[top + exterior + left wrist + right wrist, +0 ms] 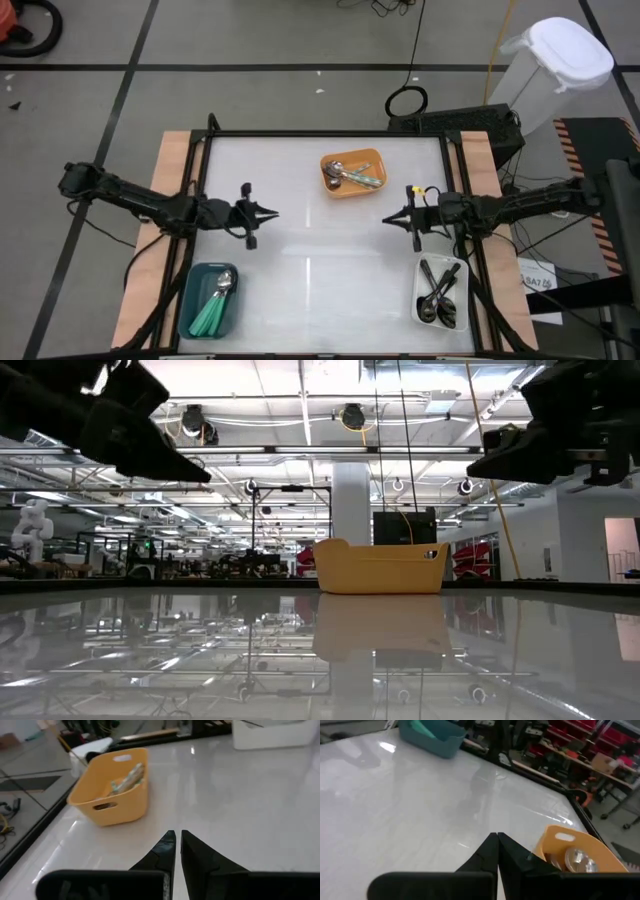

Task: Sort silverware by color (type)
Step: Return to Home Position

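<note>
Hovering above worktop [320,265], tips facing, well apart: left claw [272,213], right claw [388,219], both closed, empty. No loose spoon seen; black spoons [438,292] nearest right claw.

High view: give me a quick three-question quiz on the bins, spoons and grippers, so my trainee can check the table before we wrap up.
1. What do the left gripper and the right gripper hold?
2. Which colour of bin holds the black spoons? A teal, B orange, C white.
3. True or false: the teal bin stands on the left arm's side of the table.

Key:
1. Nothing; both are shut and empty.
2. C, the white bin.
3. True.
</note>
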Robot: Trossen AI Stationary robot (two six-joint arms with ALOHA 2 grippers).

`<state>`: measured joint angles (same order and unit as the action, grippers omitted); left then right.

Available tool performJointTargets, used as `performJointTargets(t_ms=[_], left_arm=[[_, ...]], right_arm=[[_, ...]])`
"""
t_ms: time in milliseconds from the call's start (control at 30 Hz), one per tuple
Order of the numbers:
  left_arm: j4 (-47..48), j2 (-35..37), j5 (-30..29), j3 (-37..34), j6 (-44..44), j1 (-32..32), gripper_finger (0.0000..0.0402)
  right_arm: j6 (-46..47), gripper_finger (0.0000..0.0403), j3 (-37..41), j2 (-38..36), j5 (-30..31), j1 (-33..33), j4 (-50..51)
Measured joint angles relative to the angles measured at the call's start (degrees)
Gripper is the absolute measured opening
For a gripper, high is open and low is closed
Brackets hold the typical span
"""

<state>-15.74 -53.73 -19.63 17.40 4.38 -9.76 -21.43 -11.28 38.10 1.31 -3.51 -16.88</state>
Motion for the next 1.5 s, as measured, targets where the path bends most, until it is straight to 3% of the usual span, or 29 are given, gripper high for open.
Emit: performJointTargets(t_ms=[300, 667, 867, 1200, 1367, 1500], left_arm=[[-8.4, 3.2, 0.1, -9.2, -1.1, 5.0, 0.0030], [-8.4, 3.2, 2.1, -11.3, -2.6, 6.7, 0.0030], [-8.4, 3.2, 3.3, -11.3, -1.7, 6.7, 0.0030], [-5.1, 3.2, 3.3, -11.5, -1.8, 6.8, 0.0030], [-8.5, 4.5, 3.3, -15.0, -3.3, 7.6, 0.0030], [-7.6, 7.6, 3.1, -16.9, -4.6, 8.2, 0.0030]], right_arm=[[4.9, 0.0000, 5.5, 0.1, -0.1, 6.7, -13.1], [4.8, 0.0000, 9.3, 0.1, -0.2, 10.9, -13.3], [5.9, 0.0000, 9.4, 0.1, -8.9, 12.4, -12.9], [7.3, 0.0000, 9.5, 0.0, -8.9, 14.3, -12.4], [7.9, 0.0000, 9.5, 0.0, -6.8, 15.0, -13.5], [7.2, 0.0000, 9.5, 0.0, -8.9, 15.1, -13.4]])
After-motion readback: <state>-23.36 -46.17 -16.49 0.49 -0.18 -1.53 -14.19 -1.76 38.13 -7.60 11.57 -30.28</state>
